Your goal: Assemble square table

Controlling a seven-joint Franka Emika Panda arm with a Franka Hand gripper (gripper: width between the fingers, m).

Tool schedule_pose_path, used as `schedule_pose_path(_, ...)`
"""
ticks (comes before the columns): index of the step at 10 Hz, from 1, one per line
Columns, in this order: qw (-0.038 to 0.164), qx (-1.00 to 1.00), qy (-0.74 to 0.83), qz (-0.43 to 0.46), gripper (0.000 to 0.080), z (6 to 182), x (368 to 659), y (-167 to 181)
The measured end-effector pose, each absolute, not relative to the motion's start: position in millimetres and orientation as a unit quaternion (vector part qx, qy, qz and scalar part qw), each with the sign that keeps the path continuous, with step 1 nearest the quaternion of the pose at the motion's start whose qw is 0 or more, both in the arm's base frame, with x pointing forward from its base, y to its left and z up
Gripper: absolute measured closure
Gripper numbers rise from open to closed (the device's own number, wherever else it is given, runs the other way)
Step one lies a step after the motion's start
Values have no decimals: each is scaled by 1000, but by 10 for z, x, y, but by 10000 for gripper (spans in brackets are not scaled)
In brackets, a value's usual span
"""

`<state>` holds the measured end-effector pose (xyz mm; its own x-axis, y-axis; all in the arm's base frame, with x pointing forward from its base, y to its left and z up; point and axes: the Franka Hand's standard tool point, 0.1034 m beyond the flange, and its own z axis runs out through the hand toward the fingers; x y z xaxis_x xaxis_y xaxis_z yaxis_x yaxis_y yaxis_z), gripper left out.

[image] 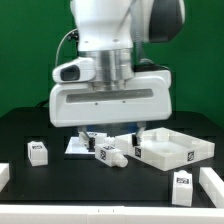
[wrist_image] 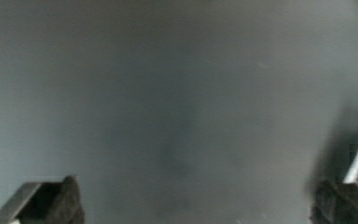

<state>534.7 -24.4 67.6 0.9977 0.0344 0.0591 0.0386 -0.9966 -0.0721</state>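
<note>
Gripper [wrist_image: 197, 203] wide, empty, over bare counter [wrist_image: 158, 100]. Square top [image: 176, 150] near counter edge, exterior view's right. Middle leg [image: 107, 154] near it; front leg [image: 183, 181] by front edge; third leg [image: 37, 152] toward opposite edge.

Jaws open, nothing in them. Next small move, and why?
Probably shift the gripper over the nearest loose leg and line up. The wrist view shows open jaws with only dark table between them, and the square top lies apart at the exterior view's right.
</note>
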Motion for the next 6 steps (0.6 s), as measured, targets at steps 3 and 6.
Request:
schedule_pose_path(3,38,-999,-17,-21,151,654,5297,-237)
schedule_pose_path(6,40,-999,-8,-20,151,687,5438,-86)
